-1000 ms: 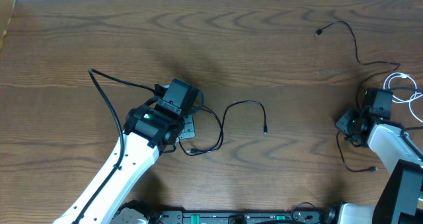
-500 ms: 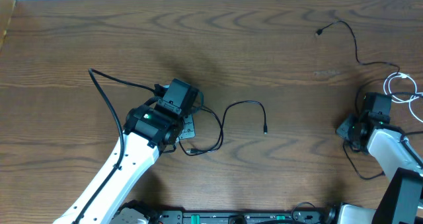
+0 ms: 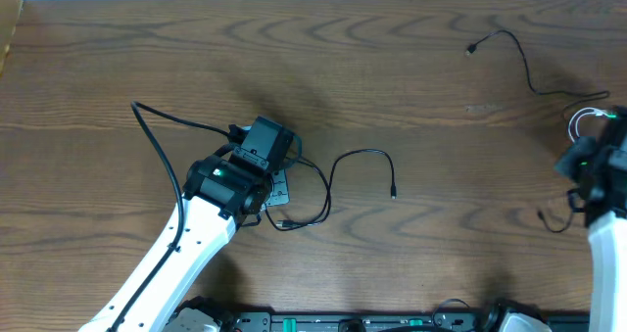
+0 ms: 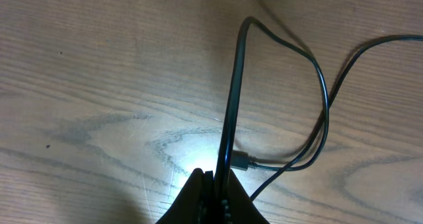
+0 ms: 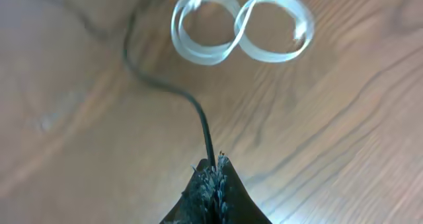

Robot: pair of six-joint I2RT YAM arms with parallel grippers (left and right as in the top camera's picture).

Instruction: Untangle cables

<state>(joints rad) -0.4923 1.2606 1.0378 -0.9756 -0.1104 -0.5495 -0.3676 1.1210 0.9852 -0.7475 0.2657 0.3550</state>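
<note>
Black cables [image 3: 362, 153], perhaps three; one white [image 5: 239, 34].

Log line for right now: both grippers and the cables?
left gripper shut on black cable | right gripper shut on second black cable | white cable ungripped, looped in figure-eight

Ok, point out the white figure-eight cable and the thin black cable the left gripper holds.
white figure-eight cable [image 5: 239, 27], right wrist view, where its loops cross
thin black cable [image 4: 234, 98], left wrist view, middle of its straight run
</note>
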